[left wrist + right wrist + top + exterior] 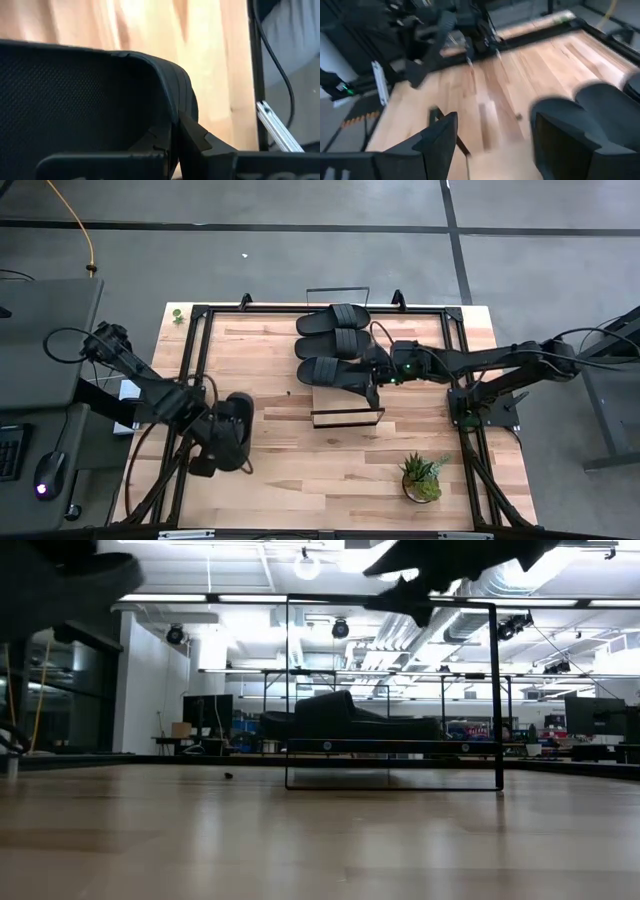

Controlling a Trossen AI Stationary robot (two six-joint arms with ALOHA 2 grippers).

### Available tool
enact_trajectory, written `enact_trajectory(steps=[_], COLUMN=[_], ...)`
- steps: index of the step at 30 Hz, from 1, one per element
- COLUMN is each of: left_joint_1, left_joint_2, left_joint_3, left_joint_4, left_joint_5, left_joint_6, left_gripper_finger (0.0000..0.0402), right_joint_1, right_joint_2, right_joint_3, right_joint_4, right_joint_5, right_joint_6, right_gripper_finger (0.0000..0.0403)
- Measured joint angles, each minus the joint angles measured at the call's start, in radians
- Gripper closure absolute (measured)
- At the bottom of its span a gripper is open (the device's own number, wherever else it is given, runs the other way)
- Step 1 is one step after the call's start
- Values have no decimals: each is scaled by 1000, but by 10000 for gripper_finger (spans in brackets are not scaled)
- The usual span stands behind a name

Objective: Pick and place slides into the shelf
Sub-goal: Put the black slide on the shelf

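Three black slides (pixel 335 345) lie side by side on the far part of the shelf (pixel 347 408), a light-wood board with black wire rails at its ends; the low view shows them (pixel 340 718) inside the wire frame (pixel 495 690). Near the table's left edge, another slide (pixel 238 430) is up in my left gripper (pixel 213 445), which is shut on it. My right gripper (pixel 375 385) stands open above the shelf, beside the nearest resting slide, with nothing between its fingers (pixel 442 137). My left gripper pinches the slide between its two fingers (pixel 192 137) at the rim of one end of the sole. The fingers come steeply from above. The slide is lifted clear of the table, its dark bulk at the low view's top left (pixel 60 580).
A small potted plant (pixel 422 478) stands at the near right. Black frame rails (pixel 190 360) run along the table's edges. A small dark speck (pixel 289 392) lies on the wood left of the shelf. Bare tabletop (pixel 300 460) lies between my left gripper and the shelf.
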Motion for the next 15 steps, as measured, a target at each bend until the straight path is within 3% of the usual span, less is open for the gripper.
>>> enact_trajectory(steps=[10,15], left_joint_1=[218,314], left_joint_2=[0,35], left_joint_3=[58,106], left_joint_4=[-12,20], left_joint_5=[7,48], left_joint_6=[221,314], left_gripper_finger=[400,400], right_joint_1=[18,18], right_joint_2=[105,128], right_joint_3=[1,1], right_joint_4=[216,246], right_joint_5=[-14,66], right_joint_6=[61,61], right_gripper_finger=[146,146])
